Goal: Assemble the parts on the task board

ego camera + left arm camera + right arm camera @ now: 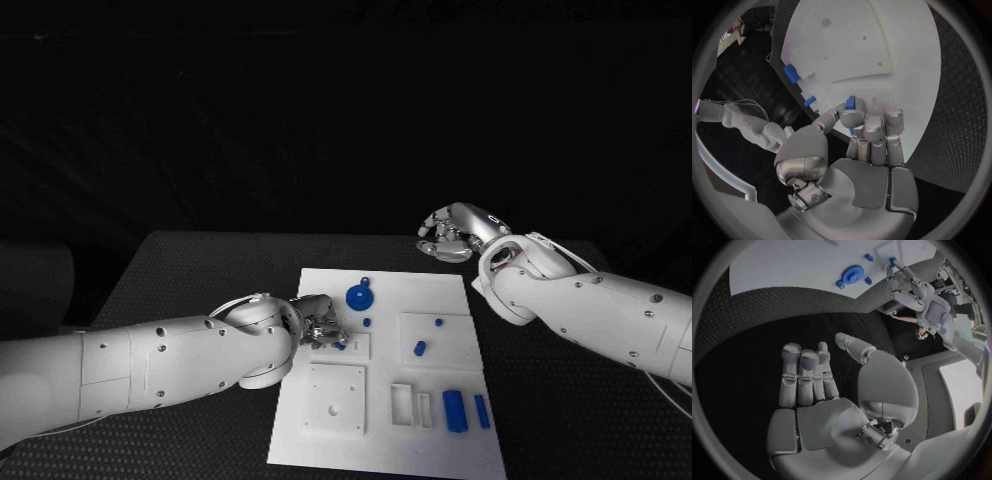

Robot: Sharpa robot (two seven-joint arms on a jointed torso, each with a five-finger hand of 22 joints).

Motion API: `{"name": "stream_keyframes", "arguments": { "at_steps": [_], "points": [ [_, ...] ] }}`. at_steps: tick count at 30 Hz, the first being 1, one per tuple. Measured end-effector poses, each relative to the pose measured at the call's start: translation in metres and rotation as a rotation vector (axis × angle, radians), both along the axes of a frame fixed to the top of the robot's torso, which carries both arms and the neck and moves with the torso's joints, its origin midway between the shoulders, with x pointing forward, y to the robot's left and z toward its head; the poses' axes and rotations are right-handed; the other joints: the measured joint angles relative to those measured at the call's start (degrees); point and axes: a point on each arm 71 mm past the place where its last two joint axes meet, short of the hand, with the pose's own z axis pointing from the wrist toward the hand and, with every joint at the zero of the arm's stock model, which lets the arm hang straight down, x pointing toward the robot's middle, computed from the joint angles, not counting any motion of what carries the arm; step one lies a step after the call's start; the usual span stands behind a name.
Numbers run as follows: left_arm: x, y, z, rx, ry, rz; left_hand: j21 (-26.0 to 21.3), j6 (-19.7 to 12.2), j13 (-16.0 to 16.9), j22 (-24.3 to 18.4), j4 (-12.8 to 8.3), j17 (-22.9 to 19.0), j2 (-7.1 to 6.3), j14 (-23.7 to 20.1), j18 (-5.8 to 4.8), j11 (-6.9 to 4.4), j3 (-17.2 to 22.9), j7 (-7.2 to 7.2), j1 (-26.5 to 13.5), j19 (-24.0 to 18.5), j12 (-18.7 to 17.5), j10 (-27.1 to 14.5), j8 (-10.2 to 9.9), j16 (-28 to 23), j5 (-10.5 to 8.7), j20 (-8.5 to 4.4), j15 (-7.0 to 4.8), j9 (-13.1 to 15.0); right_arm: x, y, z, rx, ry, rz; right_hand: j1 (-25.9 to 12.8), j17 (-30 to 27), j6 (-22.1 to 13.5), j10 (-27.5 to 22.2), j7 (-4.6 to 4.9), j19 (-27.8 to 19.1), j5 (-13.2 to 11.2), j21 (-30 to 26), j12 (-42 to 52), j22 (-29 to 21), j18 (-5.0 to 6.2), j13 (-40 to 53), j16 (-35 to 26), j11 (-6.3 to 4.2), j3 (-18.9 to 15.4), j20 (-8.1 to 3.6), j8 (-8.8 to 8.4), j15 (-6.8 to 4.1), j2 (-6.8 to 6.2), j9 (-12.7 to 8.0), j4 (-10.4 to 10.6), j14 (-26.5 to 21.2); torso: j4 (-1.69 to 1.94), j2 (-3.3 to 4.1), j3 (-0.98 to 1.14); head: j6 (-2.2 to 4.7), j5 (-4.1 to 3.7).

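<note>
1. The small blue plastic peg (850, 103) is pinched between the fingertips of the left hand (316, 326), low over the left-middle of the white rectangular task board (433, 285), just beside a raised white square block (355, 346).
2. In the left wrist view the silver fingers (873, 127) are curled in tight around the peg, with only its blue top showing above them (whether its lower end already touches the board is hidden).
3. To seat it well, I judge the peg should be kept upright, lined up over its hole before any push, then pressed straight down, with the fingers letting go only once it stands by itself.
4. Other parts wait nearby: a round blue gear-like disc with a handle (359, 296) near the board's far edge, a short blue stud (420, 348) standing on a white square plate to the right, and two long blue bars (464, 411) near the board's front right corner.
5. The right hand (459, 231) hovers off the board beyond its far right corner, over the black textured table (188, 270); it holds nothing, its fingers loosely extended and apart in the right wrist view.
</note>
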Motion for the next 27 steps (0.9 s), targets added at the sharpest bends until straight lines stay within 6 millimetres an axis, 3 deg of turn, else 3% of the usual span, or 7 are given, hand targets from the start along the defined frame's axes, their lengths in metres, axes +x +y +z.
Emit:
{"name": "stream_keyframes", "arguments": {
  "at_steps": [14, 27],
  "points": [
    [-0.0082, 0.0071, 0.0029, -0.058, -0.023, 0.036, 0.00, 0.00, -0.06, -0.01, 0.10, -0.08, -0.05, 0.01, 0.00, 0.08, 0.31, 0.00, 0.05, 0.00, 0.14, -0.08, 0.01, 0.00, 0.35, 0.00, 0.01, 0.51, 0.0000, -0.0042, -0.0002, 0.000, 0.002, -0.008, -0.47, 0.05, 0.01, 0.01, -0.01, 0.08, 0.44, 0.00, 0.00, 0.05, 0.00, -0.05, 0.00, 0.00, -0.16, 0.09, 0.00, 0.00, 0.00, 0.00, 0.16, -0.01, -0.02, 0.00, -0.01, 0.01, -0.31],
    [-0.0030, 0.0085, 0.0033, -0.091, -0.042, 0.080, 0.00, 0.00, -0.40, 0.03, 0.43, -0.46, -0.27, -0.02, 0.00, 0.08, -0.01, 0.00, 0.28, 0.21, 0.14, -0.09, 0.03, 0.00, 0.01, 0.20, -0.03, 0.78, 0.0000, -0.0042, -0.0003, 0.002, 0.004, -0.008, -0.47, 0.04, 0.09, 0.10, -0.09, 0.08, 0.67, 0.00, 0.00, 0.05, 0.00, -0.10, 0.00, 0.09, -0.15, 0.08, 0.00, 0.01, 0.00, -0.01, 0.16, -0.01, 0.03, -0.01, 0.01, 0.11, -0.27]
  ]
}}
